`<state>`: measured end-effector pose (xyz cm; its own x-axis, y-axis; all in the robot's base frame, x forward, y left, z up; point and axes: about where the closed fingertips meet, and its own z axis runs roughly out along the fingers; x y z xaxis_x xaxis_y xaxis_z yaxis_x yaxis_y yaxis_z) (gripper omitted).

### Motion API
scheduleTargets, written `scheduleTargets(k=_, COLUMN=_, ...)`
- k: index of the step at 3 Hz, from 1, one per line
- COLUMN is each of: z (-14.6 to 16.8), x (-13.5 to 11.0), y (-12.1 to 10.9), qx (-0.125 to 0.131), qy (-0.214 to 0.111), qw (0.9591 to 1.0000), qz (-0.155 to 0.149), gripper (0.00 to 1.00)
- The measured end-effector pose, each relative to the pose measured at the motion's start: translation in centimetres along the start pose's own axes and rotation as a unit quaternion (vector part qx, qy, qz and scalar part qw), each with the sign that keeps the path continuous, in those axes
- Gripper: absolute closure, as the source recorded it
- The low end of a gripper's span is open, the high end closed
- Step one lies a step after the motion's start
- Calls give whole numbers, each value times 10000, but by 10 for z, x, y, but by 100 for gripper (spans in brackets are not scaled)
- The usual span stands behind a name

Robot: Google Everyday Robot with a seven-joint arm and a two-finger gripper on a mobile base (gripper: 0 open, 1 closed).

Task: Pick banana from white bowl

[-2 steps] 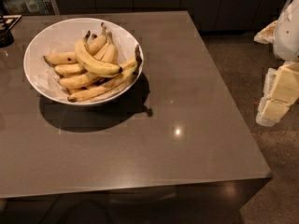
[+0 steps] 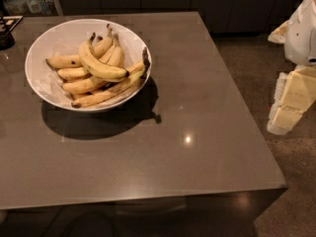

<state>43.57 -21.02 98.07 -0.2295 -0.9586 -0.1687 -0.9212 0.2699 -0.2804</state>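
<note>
The banana (image 2: 97, 66), thick and strongly curved, lies on top of a heap of slimmer bananas (image 2: 81, 85) in the white bowl (image 2: 55, 34), far left of the pincer (image 2: 289, 100). The bowl sits on the dark counter (image 2: 207, 132). The pincer hangs beyond the counter's right edge, well apart from the fruit. It is open.

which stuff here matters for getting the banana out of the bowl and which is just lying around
For the job:
- banana, thick curved one on top of the pile
- white bowl
- gripper, beyond the table's right edge, far from the bowl

Just lying about:
- other bananas in the bowl
- dark object at the table's left edge
</note>
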Motion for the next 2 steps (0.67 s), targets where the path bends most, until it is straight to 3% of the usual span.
scheduleTargets(k=2, z=-26, x=-44, y=11, qx=265, qy=598, qw=9978, qz=108, gripper=0)
